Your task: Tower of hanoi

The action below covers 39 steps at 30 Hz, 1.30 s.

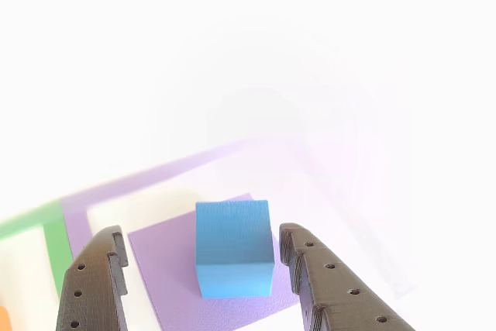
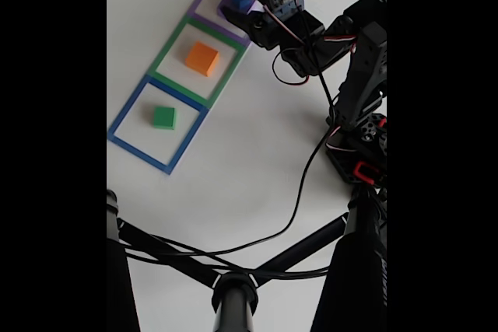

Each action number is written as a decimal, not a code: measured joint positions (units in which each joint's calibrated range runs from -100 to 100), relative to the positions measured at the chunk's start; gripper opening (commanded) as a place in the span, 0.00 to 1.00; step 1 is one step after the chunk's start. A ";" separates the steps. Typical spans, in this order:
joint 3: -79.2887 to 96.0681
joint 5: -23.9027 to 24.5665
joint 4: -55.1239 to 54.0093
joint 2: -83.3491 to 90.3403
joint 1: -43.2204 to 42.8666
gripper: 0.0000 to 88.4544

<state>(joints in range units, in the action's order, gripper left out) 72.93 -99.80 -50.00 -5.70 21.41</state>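
Jaws [image 1: 205, 269] are open wide, one finger on each side of the blue cube [image 1: 234, 247], with clear gaps both sides in the other view. Nothing is held; no contact that I can see.

The blue cube sits between the fingers, flat on the purple slab [image 1: 167, 269], a bit off-centre toward the slab's far edge. The slab runs under and just ahead of the jaws, inside the purple outline [image 1: 139, 184]. Past the finger on the left of that view is a bit of the green outline [image 1: 54, 249], plus an orange sliver at the frame's bottom-left corner, too small to call.

In the fixed view, the gripper [image 2: 237, 13] hangs over the purple outline at the far end of the row, cube and slab partly hidden under it. The next square along, well apart from the jaws, holds the orange block [image 2: 202, 58] alone in the green outline. Farthest from the jaws, a small green block [image 2: 164, 117] sits alone in the blue outline [image 2: 124, 118]. White table [image 2: 257, 161] elsewhere; cable and stand tubes are in the foreground.

Progress estimate: mid-puzzle. Blocks are spread over all three squares and only one two-high stack exists. Can't tell whether this is a pre-grasp or a just-released pose. Most moves are still left, and the orange block is not stacked yet.
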 measured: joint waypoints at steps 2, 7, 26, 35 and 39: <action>1.22 0.00 4.17 5.07 0.00 0.22; 2.00 0.00 22.79 23.05 0.00 0.06; -61.97 -0.20 133.55 52.85 -10.64 0.00; -81.81 2.17 148.80 53.10 -22.27 0.00; -82.07 1.18 149.12 52.26 -24.56 0.00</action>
<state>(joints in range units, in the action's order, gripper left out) -9.14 -98.62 99.12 46.56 -3.15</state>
